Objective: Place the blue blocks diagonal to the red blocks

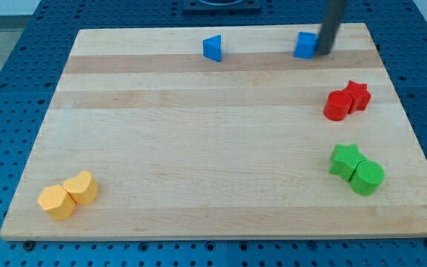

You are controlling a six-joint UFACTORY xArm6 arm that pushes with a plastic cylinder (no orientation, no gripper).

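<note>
A blue triangular block (213, 48) sits near the view's top, left of centre. A blue cube (305, 44) sits near the view's top right. My tip (322, 53) touches the cube's right side, and the dark rod rises from it out of the view's top. A red cylinder (337, 105) and a red star block (357, 96) touch each other at the view's right, well below the cube.
A green star block (345, 161) and a green cylinder (366, 178) touch at the view's lower right. Two yellow blocks (69, 196) touch at the lower left. The wooden board (199, 133) lies on a blue perforated table.
</note>
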